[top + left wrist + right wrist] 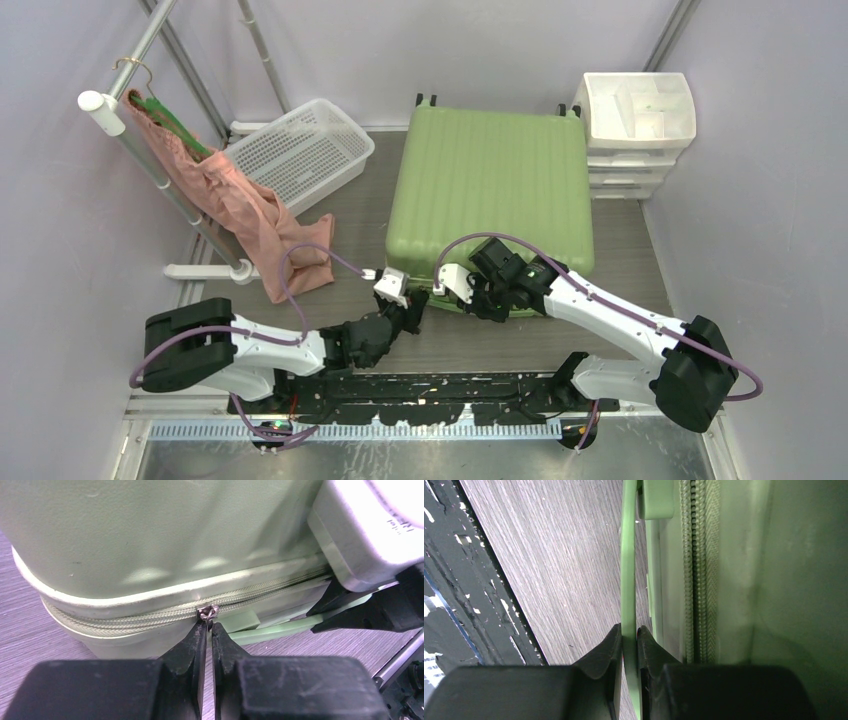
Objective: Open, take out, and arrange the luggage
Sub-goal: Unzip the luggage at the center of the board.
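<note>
Luggage (pixel 488 190), zipped shut, lying flat on the table (pixel 625 250) between basket (pixel 300 150) and drawer unit (pixel 640 120). Left gripper (pixel 209 626) pinched closed on the zipper pull (pixel 207 612); right gripper (pixel 629 632) clamped on the thin side handle (pixel 628 570). Shell rigid, ribbed, likely heavy: hold by pull and handle.

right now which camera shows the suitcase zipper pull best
Left wrist: the zipper pull sits centered and sharp, pinched at the left gripper's jaws. Right wrist shows only zipper teeth, no pull. In top external it's hidden at the suitcase's near edge.
</note>
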`<state>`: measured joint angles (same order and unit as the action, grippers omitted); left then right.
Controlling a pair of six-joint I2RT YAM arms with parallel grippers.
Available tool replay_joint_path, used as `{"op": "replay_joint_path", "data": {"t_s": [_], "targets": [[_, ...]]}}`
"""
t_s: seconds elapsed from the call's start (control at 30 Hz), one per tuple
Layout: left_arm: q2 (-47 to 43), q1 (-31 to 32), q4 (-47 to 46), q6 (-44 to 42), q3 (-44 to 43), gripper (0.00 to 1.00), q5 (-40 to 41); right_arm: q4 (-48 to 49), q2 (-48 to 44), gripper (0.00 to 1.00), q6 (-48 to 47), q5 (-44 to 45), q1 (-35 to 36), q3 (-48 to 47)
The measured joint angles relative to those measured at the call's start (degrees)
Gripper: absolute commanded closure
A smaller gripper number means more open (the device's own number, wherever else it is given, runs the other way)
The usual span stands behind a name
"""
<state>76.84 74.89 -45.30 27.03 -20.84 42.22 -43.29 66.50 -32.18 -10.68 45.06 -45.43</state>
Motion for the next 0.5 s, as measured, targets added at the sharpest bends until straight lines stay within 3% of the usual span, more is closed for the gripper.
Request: {"op": "replay_joint_path", "data": {"t_s": [0.27,0.43,0.5], "targets": [[0.2,0.9,1.3,0.5,-2.0,0.82,0.8,0.0,0.0,0.95,0.0,0.0,0.0,0.0],[0.2,1.3,3.0,3.0,-2.7,0.84,2.6,-0.1,0.3,0.95,0.0,0.1,0.2,-0.1],[0.2,1.4,3.8,4.0,-3.1,0.9,3.4,-0.1,0.3,0.95,0.0,0.1,0.2,-0.1]]}}
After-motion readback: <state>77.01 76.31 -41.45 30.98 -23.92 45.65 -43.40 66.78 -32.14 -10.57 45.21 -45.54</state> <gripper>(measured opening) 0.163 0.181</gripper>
